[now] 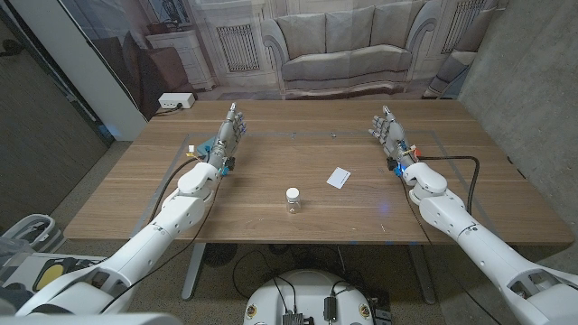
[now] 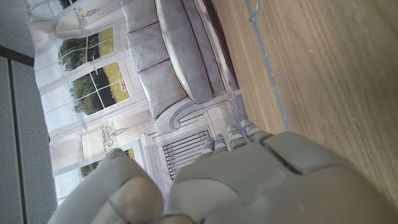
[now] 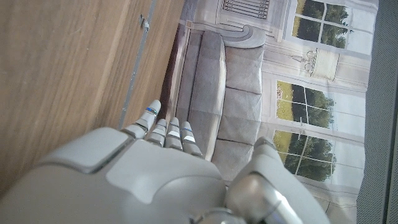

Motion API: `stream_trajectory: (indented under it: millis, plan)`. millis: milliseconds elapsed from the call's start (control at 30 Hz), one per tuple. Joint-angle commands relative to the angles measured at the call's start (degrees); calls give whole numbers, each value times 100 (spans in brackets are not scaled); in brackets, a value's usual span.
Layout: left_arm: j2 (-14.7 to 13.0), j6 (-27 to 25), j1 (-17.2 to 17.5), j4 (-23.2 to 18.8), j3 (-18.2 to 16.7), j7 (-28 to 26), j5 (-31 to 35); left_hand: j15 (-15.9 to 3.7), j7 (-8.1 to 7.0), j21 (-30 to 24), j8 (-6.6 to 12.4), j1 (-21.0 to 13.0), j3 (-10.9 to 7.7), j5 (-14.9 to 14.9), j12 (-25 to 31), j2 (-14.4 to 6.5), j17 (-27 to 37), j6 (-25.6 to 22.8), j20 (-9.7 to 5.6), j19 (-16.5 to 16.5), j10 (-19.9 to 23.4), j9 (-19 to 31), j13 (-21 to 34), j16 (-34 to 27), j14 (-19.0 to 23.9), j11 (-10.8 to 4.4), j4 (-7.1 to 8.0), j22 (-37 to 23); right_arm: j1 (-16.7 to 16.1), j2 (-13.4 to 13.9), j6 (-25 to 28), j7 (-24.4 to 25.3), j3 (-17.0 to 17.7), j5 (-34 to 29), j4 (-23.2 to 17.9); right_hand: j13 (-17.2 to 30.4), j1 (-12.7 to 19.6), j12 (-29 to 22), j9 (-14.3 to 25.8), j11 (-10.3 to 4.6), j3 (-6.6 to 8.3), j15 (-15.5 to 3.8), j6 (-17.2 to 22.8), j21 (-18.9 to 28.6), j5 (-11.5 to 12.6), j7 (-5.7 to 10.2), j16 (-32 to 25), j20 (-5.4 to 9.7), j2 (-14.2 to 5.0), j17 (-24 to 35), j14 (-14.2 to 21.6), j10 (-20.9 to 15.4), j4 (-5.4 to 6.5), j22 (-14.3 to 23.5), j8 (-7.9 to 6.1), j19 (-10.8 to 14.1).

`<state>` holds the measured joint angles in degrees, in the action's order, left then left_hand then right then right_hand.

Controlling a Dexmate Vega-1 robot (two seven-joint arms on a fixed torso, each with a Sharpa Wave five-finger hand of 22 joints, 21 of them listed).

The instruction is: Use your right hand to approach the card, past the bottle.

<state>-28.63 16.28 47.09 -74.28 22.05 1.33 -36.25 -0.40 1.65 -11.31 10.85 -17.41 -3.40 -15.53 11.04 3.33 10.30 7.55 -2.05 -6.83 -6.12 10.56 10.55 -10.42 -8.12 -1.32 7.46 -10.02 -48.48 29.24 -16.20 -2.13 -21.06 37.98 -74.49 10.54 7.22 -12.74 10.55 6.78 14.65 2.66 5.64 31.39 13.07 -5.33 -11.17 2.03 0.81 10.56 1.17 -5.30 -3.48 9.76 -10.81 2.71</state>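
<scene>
A small white card (image 1: 340,178) lies on the wooden table (image 1: 271,217), right of centre. A little clear bottle (image 1: 293,200) with a white cap stands upright nearer the front edge, left of the card. My right hand (image 1: 390,132) is at the far right of the table, beyond and to the right of the card, fingers straight and apart, holding nothing. My left hand (image 1: 228,135) mirrors it at the far left, also open and empty. The wrist views show the backs of my left hand (image 2: 249,180) and right hand (image 3: 143,174) over bare wood.
A backdrop printed with a sofa (image 1: 350,45) and windows hangs behind the table. A white power box (image 1: 175,102) sits on the table at the back left. A black cable (image 1: 456,162) loops by my right forearm. Tape lines mark the tabletop.
</scene>
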Motion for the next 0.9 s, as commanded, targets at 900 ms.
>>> stream_trajectory:
  millis: [900]
  plan:
    - [-150, -319, 248, -779, 123, -396, 250, 29, 6, -34, 93, -140, 2, -83, 94, -85, 22, -119, -134, -30, 93, 22, 21, -71, 88, 5, 0, -25, -376, 309, -281, -545, 166, 247, -502, 11, 53, -49, 22, 20, 38, 40, 130, -67, 11, 74, -24, 172, -36, 15, 76, -94, -26, 15, -69, 116]
